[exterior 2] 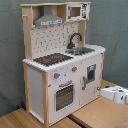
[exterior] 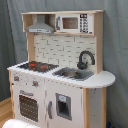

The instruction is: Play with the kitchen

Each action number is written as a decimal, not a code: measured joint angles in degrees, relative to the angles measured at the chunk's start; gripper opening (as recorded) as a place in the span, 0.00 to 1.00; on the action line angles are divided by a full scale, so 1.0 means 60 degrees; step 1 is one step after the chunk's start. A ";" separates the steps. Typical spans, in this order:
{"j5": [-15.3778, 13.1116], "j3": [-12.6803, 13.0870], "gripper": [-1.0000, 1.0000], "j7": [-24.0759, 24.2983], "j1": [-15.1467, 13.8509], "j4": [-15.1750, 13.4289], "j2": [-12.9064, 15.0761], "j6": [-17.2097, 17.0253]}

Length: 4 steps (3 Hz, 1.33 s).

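Down at the second exterior view's right edge, low over the wooden table (exterior 2: 100, 112), sits the white gripper (exterior 2: 118, 94), level with the bottom of the kitchen's cabinet and a little apart from its side wall. It touches nothing, and whether its fingers are spread or pressed together, I cannot tell from here. In the first exterior view a pale shape shows at the bottom left corner, too vague to name.

Now the kitchen (exterior 2: 62, 65) itself: it stands upright on the table in front of a grey curtain (exterior 2: 112, 30), white panels framed in light wood. In the second exterior view the black stovetop (exterior 2: 52, 59) with its red rings sits on the left of the counter, and the sink (exterior 2: 82, 50) with the black curved faucet (exterior 2: 74, 39) lies further back to the right. Below the stovetop are two knobs (exterior 2: 56, 76) and the oven door (exterior 2: 64, 96), shut, with its handle across the top. Beside it is a second door (exterior 2: 90, 74) with a dark window.

Up top, the grey hood (exterior 2: 49, 20) hangs over the stove, and the small microwave (exterior 2: 78, 11) sits on the shelf next to it. A tiled backsplash (exterior: 65, 50) fills the wall between, seen plainly in the first exterior view.
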 joint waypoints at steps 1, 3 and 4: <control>-0.0186 -0.0022 1.00 0.0875 -0.0585 0.0178 0.0000 0.0420; -0.0224 -0.0081 1.00 0.1957 -0.1866 0.0411 -0.0002 0.1539; -0.0224 -0.0166 1.00 0.2343 -0.2557 0.0549 -0.0002 0.2184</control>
